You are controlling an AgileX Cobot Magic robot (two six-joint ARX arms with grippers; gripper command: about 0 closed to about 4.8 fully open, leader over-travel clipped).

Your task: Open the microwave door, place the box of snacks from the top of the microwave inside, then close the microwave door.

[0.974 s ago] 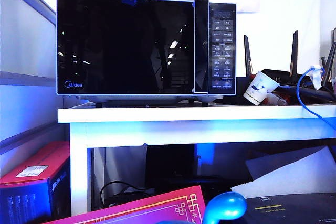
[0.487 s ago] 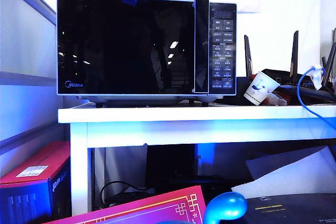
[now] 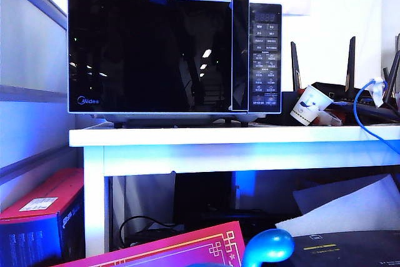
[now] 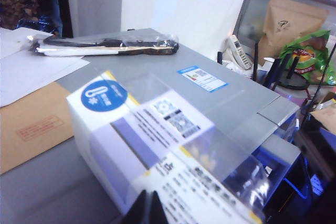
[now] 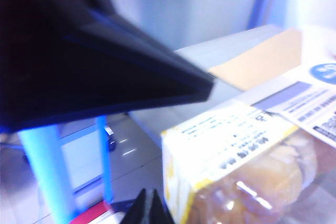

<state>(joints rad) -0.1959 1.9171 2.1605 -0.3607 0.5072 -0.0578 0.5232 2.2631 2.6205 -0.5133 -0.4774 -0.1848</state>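
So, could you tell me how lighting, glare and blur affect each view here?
Exterior view: strong blue cast, blown-out wall, ceiling lights reflected in the microwave door. Left wrist view: the box of snacks is soft up close, its plastic glaring. Right wrist view: blurred throughout.

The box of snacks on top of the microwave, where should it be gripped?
Grip the box of snacks across its two short end walls, one shut end effector pressing each end. It lies flat and low on the microwave, and its clear lid looks thin, so a squeeze from both ends seems safer than a top pinch.
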